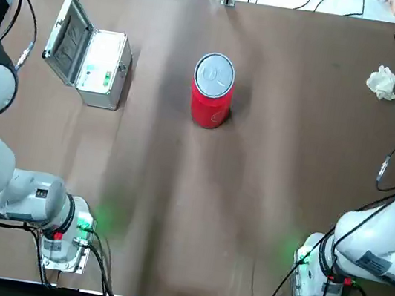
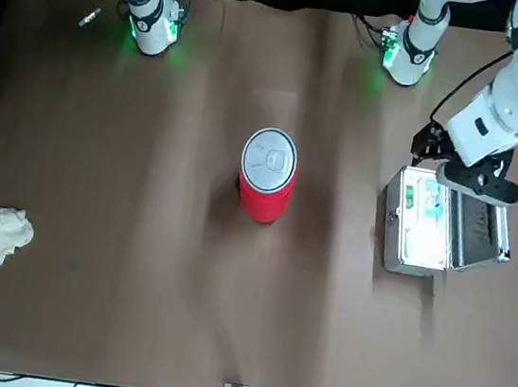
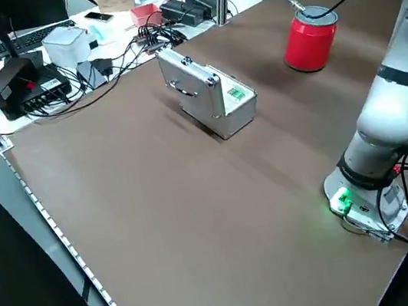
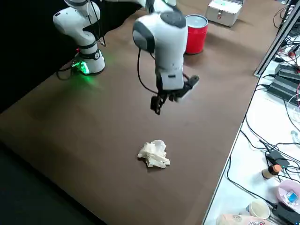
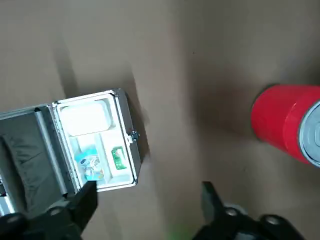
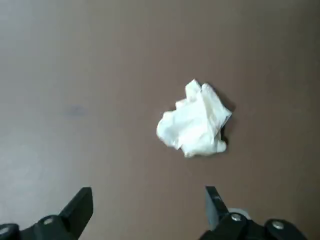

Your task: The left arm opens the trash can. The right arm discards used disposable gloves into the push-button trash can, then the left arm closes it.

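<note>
Can (image 1: pixel 212 90): upright on the table at centre, far half, lid (image 1: pixel 214 75) closed, long axis vertical. It lies to the right of the left gripper (image 5: pixel 150 185), which is raised near the case (image 1: pixel 106 69), fingers wide apart, holding nothing. Opening the lid should require travel right, then a downward press. Right gripper (image 6: pixel 149 189): far right, above table, spread wide, empty, near the gloves (image 6: pixel 194 121).

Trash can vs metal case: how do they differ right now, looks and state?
- Shape: the trash can is an upright cylinder; the metal case is a rectangular box.
- Colour: the can's body is red under a silver-grey lid; the case is silver.
- State: the can's lid is shut; the case's hinged lid is swung open.

Shared: both stand on the brown table, with neither arm touching them.
</note>
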Available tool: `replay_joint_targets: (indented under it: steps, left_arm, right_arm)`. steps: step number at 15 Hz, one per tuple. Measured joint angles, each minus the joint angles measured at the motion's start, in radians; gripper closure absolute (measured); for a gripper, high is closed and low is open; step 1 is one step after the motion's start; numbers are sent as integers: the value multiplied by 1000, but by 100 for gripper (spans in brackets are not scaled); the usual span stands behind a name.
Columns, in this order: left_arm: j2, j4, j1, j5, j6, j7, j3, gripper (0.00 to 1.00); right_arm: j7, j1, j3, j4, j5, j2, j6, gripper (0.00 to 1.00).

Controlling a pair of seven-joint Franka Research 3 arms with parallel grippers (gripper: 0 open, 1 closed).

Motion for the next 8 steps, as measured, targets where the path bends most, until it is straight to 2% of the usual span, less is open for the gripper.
replay_joint_targets:
  steps: [5,8]
  left_arm:
    - [27,-6,6,-78,-1,-4,-9,54]
    - [69,-7,3,-86,18,-19,-83,81]
  right_arm:
    - [-3,-83,-1,-3,0,187,264,2]
    - [-6,-95,-1,-1,-1,288,363,2]
